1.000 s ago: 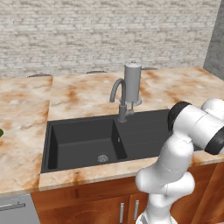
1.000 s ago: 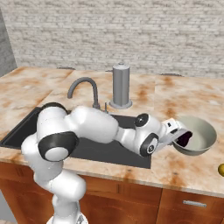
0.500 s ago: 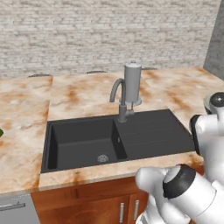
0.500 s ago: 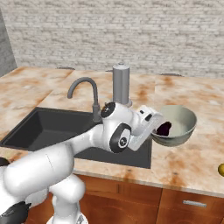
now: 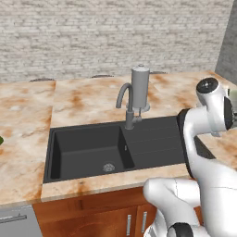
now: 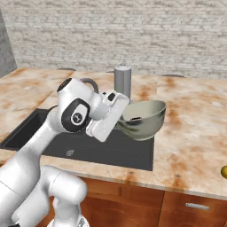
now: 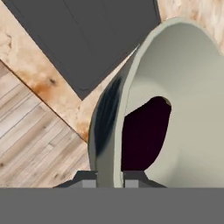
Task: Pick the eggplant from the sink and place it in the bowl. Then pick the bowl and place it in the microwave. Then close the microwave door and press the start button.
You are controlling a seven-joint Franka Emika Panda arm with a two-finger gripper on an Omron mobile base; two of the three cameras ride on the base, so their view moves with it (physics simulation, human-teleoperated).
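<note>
Gripper (image 7: 109,181) clamped on the rim of the bowl (image 6: 142,119): in hand view one finger sits outside the wall, the other inside, wall pinched between them. Bowl is lifted clear of the counter (image 6: 195,133), held in the air over the right end of the sink (image 6: 88,148), above the drainboard part near the sink's right edge. Seen from the right base cam it hangs roughly level, maybe slightly tipped toward the arm, w/ the white hand gripping the rim on the side facing the arm.

Eggplant (image 7: 144,135) is inside the bowl, dark purple-black, lying against the inner wall close to the gripped rim; in right base view just a dark sliver of it shows over the rim.

Behind the bowl, at the back edge of the sink: grey faucet (image 5: 126,99) and a tall grey cylinder (image 5: 140,88) standing upright on the counter just beside it. Sink basin w/ round drain (image 5: 109,167) sits at the left end. In hand view the sink's front corner, a strip of counter edge and wood floor (image 7: 30,148) lie below the bowl.

Small yellowish thing (image 6: 224,172) at the counter's far right front edge, cut by the frame, can't tell what it is
</note>
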